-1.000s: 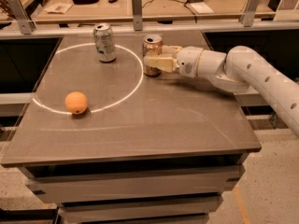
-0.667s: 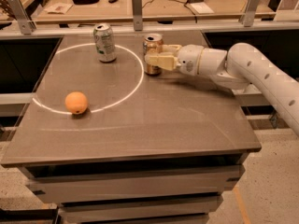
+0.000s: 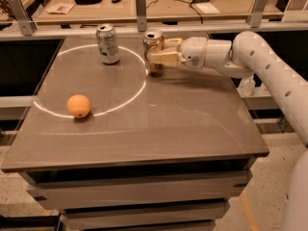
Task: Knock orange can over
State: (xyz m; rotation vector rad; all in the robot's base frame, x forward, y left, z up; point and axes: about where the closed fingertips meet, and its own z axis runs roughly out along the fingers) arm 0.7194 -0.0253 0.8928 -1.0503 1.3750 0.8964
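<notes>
Claw reaches in from my right over the grey desk's far side. Upright tan-orange soda can is gripped between its fingers. The claw is closed around the can.

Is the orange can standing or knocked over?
Upright: the orange can shows its silver top upward; the hand sits at its side.
</notes>
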